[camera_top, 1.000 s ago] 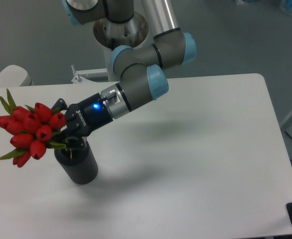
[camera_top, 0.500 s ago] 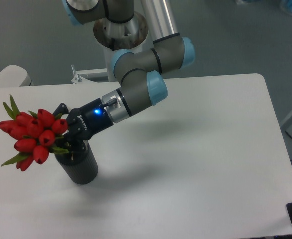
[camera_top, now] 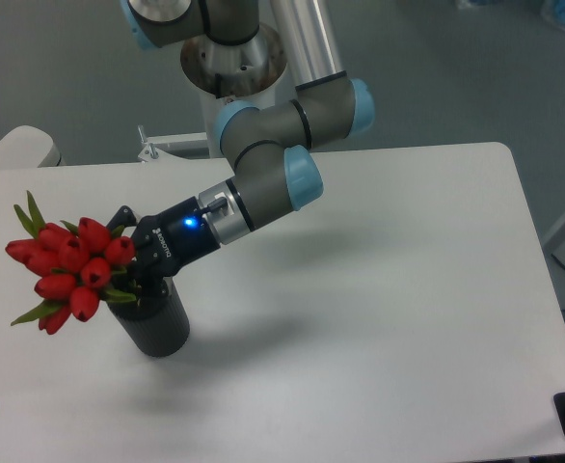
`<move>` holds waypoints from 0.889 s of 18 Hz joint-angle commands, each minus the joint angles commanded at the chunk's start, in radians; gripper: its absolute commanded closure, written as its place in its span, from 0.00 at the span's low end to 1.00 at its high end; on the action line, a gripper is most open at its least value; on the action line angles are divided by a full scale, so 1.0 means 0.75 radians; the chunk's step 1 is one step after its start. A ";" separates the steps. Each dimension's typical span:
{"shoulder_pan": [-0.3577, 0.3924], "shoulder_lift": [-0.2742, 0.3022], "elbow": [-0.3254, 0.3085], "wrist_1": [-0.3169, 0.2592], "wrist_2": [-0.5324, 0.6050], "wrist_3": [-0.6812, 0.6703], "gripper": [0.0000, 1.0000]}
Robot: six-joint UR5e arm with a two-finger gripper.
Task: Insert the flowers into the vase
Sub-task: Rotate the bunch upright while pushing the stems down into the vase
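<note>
Near the table's (camera_top: 408, 289) left edge, the gripper (camera_top: 128, 275) (its white lettering reading "ROBOTIQ") clamps the flowers (camera_top: 70, 270), tilted over the vase (camera_top: 155, 323).

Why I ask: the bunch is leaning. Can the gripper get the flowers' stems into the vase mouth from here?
Probably yes: the gripper holds the flowers right at the vase mouth, nothing between.

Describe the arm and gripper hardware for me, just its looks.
The arm is grey tube segments with light-blue joint caps on a silver base column. A silver ring joins the wrist to the black gripper, which carries small white lettering and a glowing blue light.
</note>
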 joint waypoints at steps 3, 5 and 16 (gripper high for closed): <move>0.004 -0.004 -0.010 0.000 0.000 0.010 0.73; 0.006 -0.008 -0.010 0.000 0.000 0.010 0.69; 0.018 -0.025 -0.010 -0.002 0.000 0.012 0.60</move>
